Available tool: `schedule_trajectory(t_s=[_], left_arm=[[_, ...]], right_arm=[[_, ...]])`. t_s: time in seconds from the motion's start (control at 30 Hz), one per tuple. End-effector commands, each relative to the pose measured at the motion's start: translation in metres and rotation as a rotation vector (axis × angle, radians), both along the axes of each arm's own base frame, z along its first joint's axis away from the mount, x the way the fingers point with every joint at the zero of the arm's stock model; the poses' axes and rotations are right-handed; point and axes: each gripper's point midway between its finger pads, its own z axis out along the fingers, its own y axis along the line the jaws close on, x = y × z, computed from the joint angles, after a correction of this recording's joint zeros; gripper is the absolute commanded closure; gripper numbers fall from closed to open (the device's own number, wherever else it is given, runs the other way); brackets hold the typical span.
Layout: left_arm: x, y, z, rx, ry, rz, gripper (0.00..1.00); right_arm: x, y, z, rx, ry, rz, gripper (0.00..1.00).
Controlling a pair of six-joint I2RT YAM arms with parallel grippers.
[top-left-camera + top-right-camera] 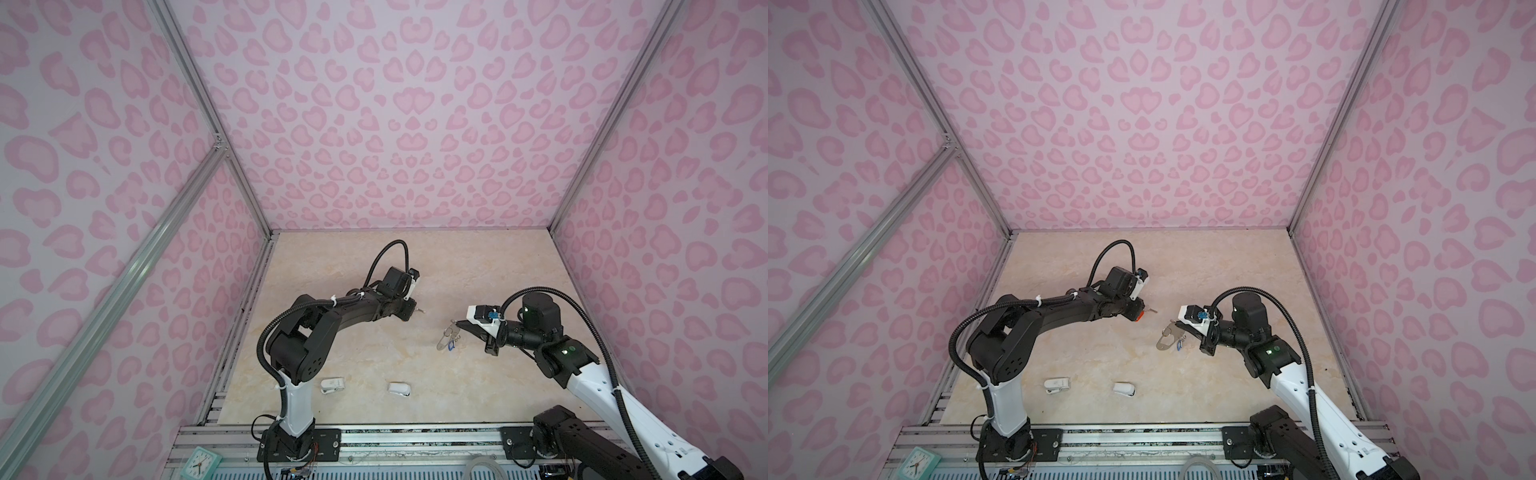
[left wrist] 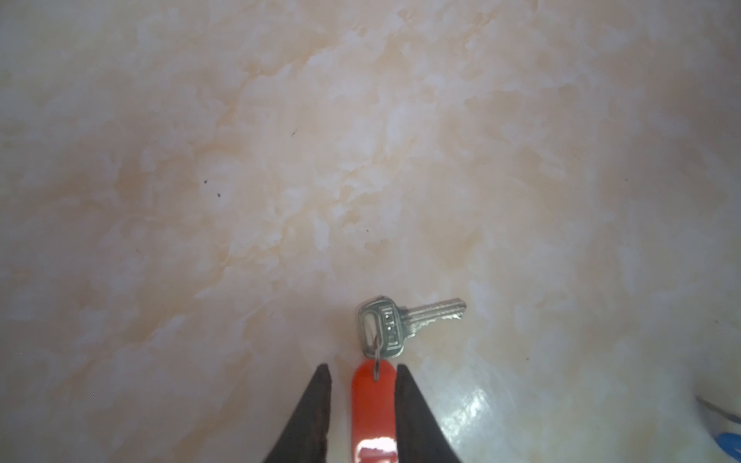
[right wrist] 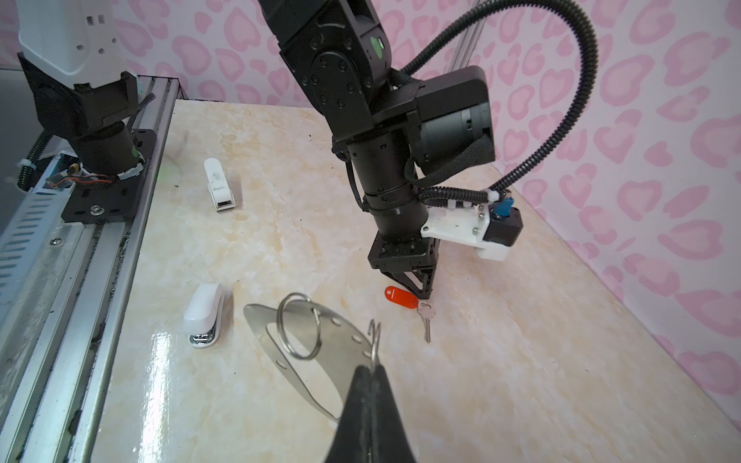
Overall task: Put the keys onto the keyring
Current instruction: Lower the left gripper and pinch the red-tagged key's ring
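A: Far left, clutter?
B: Just white plastic objects point(image 3: 204, 312) near the front edge of the table point(image 2: 240, 160). Well clear, ignore.
A: Then the left gripper point(image 2: 362, 371)?
B: Down low, astride the red tag point(image 2: 373, 405) of the red key point(image 2: 395, 326). Touching the tag on one side, with a gap on the other. Not clamped yet, by the look of it.
A: Key position?
B: Flat on the table just past the fingertips, joined to the tag by a small link point(image 2: 377, 360). Near the keyring point(image 3: 341, 348) but apart from it.
A: Tips for the pinch?
B: Close across the tag's long edges, centred, clear of the link. Lift slowly and straight; expect a swing from the key. Avoid scraping the table.
A: Further right?
B: Keyring tilted, pinched by one wire ring point(image 3: 375, 340) in the right gripper point(image 3: 371, 371), clenched tight. Beside it the blue key point(image 1: 456, 343); cannot tell whether hung already.
A: After the lift?
B: Probably hold the keyring steady, offer a free ring leftward, guide the key's bow hole onto it.
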Motion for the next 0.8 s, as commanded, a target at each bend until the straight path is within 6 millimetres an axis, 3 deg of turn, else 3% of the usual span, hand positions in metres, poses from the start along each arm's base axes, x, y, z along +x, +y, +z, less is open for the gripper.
schedule_trajectory(t_s=[0.0, 0.77], left_arm=[[-0.002, 0.000, -0.006, 0.004, 0.015, 0.003, 0.70], [0.000, -0.002, -0.019, 0.038, 0.044, 0.014, 0.83]], right_arm=[[0.000, 0.001, 0.004, 0.007, -0.012, 0.011, 1.00], [0.002, 0.002, 0.001, 0.001, 0.000, 0.014, 1.00]])
